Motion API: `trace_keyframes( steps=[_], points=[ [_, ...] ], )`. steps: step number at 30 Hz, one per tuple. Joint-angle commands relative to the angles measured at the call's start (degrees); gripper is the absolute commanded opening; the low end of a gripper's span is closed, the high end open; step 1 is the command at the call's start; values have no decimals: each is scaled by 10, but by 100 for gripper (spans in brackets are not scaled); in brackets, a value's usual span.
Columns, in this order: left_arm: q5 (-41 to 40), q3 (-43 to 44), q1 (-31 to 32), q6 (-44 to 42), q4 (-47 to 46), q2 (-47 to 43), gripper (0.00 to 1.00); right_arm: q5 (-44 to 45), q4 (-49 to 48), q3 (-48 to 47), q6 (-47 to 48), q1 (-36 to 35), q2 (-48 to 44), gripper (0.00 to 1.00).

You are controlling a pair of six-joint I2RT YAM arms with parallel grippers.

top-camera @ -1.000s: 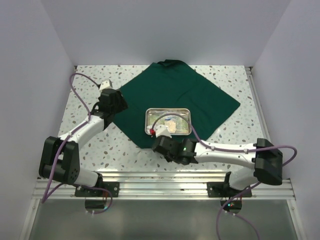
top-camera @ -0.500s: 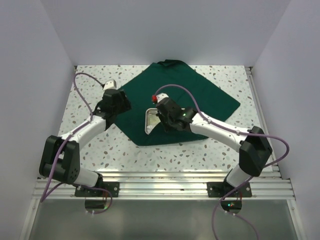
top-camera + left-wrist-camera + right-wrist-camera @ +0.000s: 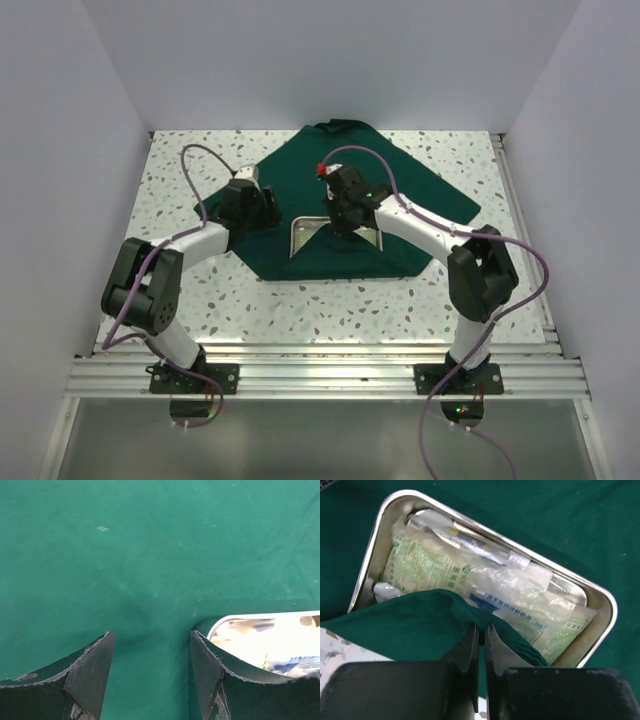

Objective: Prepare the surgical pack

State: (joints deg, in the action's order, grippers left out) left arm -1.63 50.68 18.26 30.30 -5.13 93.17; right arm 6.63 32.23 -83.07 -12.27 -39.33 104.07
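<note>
Right claw point(image 3: 481, 628), clamped on the cloth point(image 3: 420, 195) at its near corner, has carried it far across the tray point(image 3: 371, 555), starting the wrap; left claw point(image 3: 150, 650) hovers open, empty.

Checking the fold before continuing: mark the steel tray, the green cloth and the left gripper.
steel tray point(image 3: 597, 625), right wrist view, right end wall.
green cloth point(image 3: 415, 620), right wrist view, flap over the tray.
left gripper point(image 3: 151, 636), left wrist view, midway between its open fingertips.

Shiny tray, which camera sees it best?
The right wrist view: nearly the whole tray shows, pouches inside, cloth draped over its near edge. The top view shows it small, partly hidden. The left wrist view catches one corner.
</note>
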Motion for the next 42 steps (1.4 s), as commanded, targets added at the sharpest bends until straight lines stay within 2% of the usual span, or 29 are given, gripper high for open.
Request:
trace_keyframes(
  steps=[1, 10, 19, 28, 42],
  points=[
    [43, 50, 6, -21, -40, 27, 66, -38, -22, -44, 13, 19, 17, 0],
    [84, 94, 9, -46, -52, 62, 66, -65, -12, -116, 23, 51, 91, 0],
    [147, 87, 9, -72, -82, 61, 65, -102, 6, -194, 31, 80, 164, 0],
    [243, 72, 18, -111, -115, 61, 61, -150, 13, -222, 37, 101, 178, 4],
    [254, 150, 37, -136, -73, 134, 56, -185, 22, -234, 41, 103, 171, 6]
  ],
)
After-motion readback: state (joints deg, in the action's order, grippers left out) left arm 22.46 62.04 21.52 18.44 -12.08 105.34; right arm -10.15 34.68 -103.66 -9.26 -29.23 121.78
